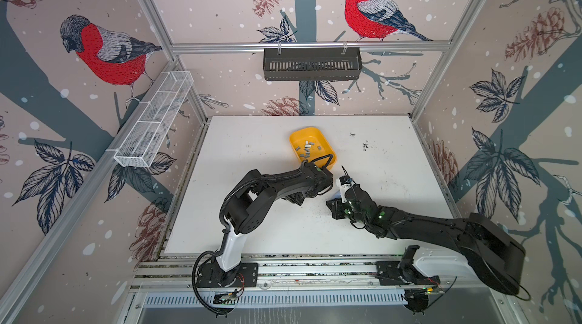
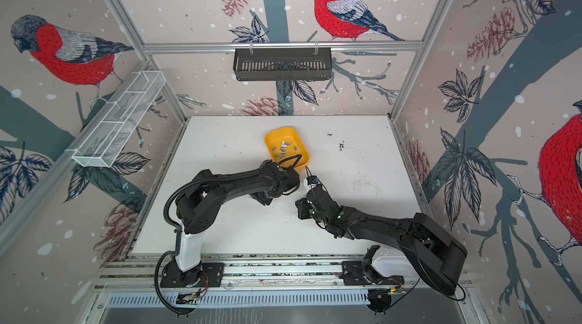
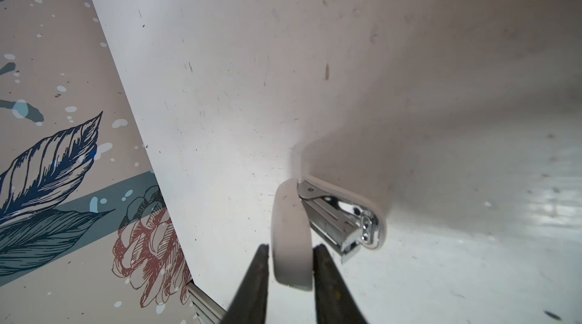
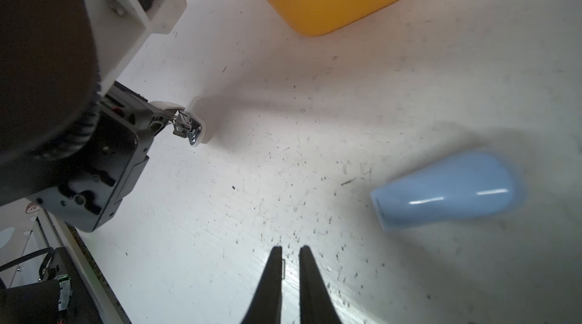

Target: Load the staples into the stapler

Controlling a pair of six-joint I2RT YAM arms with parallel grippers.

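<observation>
Staples (image 1: 307, 148), tiny grey strips, lie in a glossy yellow tray (image 1: 326, 152) inward of the tabletop's (image 1: 252, 149) far edge, its near corner hidden by the left arm; left fingers (image 3: 329, 291) flank the smooth raised lid of the white stapler (image 3: 291, 221), grip uncertain; right fingers (image 4: 271, 291) nearly meet on an unidentifiable thin grey sliver (image 4: 284, 267).

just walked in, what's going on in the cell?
Staple loading, mid-step. The left end effector straddles the lid of a white stapler, which is hinged open with its metal magazine exposed; I can't tell whether it is actually gripping. The right end effector is above the table nearby, nearly closed on what looks like a thin staple strip. More staples lie in the yellow tray.
</observation>
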